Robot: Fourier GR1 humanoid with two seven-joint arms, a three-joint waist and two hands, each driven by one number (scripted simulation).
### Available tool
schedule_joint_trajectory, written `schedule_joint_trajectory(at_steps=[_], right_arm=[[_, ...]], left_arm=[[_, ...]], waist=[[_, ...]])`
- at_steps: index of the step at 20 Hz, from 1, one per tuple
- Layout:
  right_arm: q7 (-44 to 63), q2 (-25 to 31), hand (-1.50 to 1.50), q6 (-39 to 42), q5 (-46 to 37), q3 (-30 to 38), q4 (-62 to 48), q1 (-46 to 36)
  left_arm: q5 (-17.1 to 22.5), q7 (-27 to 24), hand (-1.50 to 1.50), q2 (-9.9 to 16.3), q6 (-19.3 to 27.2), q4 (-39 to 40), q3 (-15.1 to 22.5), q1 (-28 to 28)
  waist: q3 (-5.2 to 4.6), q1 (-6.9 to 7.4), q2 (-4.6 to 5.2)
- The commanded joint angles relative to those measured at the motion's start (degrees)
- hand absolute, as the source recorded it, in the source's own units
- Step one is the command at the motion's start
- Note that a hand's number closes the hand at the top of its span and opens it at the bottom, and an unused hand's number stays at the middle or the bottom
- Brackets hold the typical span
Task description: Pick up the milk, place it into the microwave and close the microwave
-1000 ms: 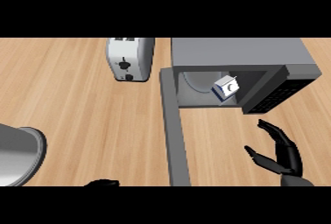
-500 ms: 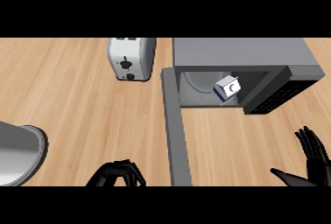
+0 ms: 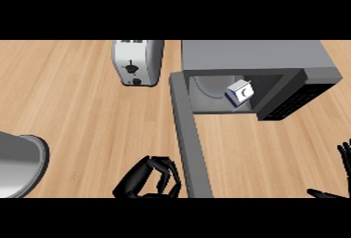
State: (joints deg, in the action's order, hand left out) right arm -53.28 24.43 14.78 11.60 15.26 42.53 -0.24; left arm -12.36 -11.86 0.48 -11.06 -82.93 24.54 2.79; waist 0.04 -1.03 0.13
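The milk carton (image 3: 239,93), white with a blue mark, stands tilted inside the open grey microwave (image 3: 260,56). The microwave door (image 3: 190,139) swings out toward me, edge-on, running down the middle of the counter. My left hand (image 3: 149,179) is at the lower edge just left of the door's end, its fingers curled and holding nothing. My right hand (image 3: 343,160) shows only at the far lower right, fingers straight and spread, well away from the microwave.
A silver toaster (image 3: 137,62) stands left of the microwave at the back. A grey rounded pot or bowl (image 3: 17,162) sits at the left edge. The wooden counter (image 3: 75,116) stretches between them.
My right hand has drawn back from in front of the microwave to the lower right edge. My left hand has come up from the lower edge to beside the door's end.
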Motion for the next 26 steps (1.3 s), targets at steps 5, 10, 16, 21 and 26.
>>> schedule_joint_trajectory(at_steps=[5,10,16,21,26], right_arm=[[-3.58,1.35,-1.50,6.00,1.28,-0.38,0.23,0.39],[-4.23,4.68,-1.50,10.84,2.96,-0.32,2.38,1.85],[-0.51,1.46,-1.50,9.57,4.39,-3.53,9.03,-0.55],[1.23,2.17,-1.50,9.65,5.23,-4.89,12.56,-0.36],[4.72,4.70,-1.50,11.20,7.46,-5.24,16.23,-1.35]], left_arm=[[2.58,8.09,1.50,-0.47,-1.61,14.34,11.93,-11.71],[8.10,4.45,1.50,-0.47,8.44,18.95,23.19,-16.94],[19.41,-2.43,1.50,-0.45,18.70,20.69,29.76,-22.15],[25.54,-2.19,-1.50,-0.41,25.48,20.07,33.71,-26.98],[29.75,-0.93,1.50,-0.44,31.60,21.39,34.32,-32.83]], waist=[[-0.02,-0.36,0.11],[-0.07,-1.03,0.09],[-0.25,-3.25,0.42],[-0.31,-5.26,0.63],[-0.37,-7.70,0.78]])
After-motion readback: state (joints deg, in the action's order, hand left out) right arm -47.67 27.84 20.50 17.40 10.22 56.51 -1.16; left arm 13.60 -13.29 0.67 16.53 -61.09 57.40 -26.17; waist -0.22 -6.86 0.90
